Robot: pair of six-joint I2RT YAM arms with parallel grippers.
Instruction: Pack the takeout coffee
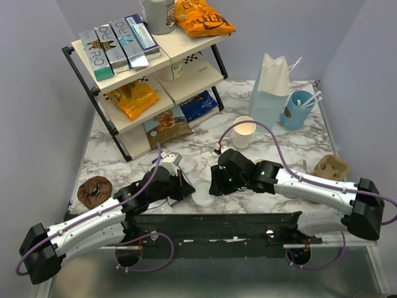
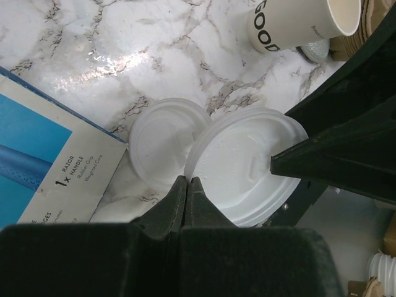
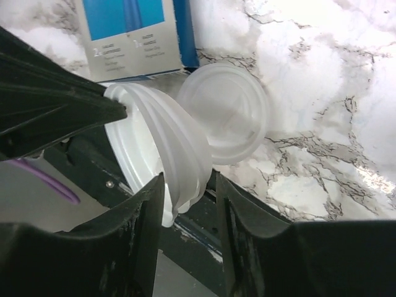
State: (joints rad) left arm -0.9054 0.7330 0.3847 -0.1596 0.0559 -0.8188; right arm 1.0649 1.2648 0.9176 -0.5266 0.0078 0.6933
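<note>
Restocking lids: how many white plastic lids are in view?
2. A sip lid is pinched by the left gripper, the right gripper's jaws straddling it; a flat lid lies on the table beside it. Others may be hidden.

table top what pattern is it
White marble with grey veins; table top shows best in the left wrist view.

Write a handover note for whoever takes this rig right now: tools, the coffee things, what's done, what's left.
Left tool: shut, pinching the rim of a white lid at the near edge of the table.
Right tool: open, jaws either side of that lid's opposite rim.
Second lid: flat on the table beside it.
Cup stack: lidless, farther back.
Done: nothing packed; no lidded cup in view.
Left: lid a cup, pack it.
</note>
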